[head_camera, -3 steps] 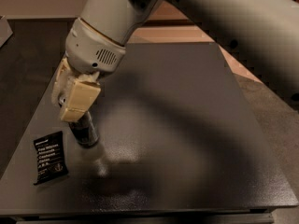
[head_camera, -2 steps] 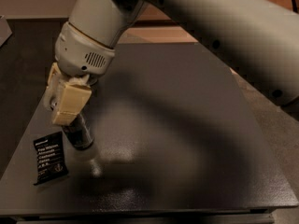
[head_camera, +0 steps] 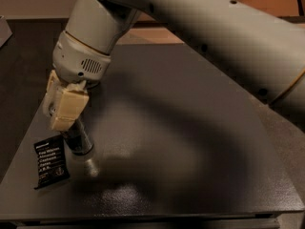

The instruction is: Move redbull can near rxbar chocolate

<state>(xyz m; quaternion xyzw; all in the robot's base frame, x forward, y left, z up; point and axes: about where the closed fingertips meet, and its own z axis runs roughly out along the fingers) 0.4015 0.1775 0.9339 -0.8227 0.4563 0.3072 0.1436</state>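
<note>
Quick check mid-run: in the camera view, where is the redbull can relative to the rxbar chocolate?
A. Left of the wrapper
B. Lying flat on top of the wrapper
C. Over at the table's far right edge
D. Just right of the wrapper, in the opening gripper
D: the redbull can stands upright in the gripper, which is opening around its top, just right of the flat rxbar chocolate near the table's left edge.

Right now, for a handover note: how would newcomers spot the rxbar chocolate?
On the dark table, near left corner, beside the hand opening around the redbull can, lies the rxbar chocolate. It is flat and black with white text, unlike the tall can.
</note>
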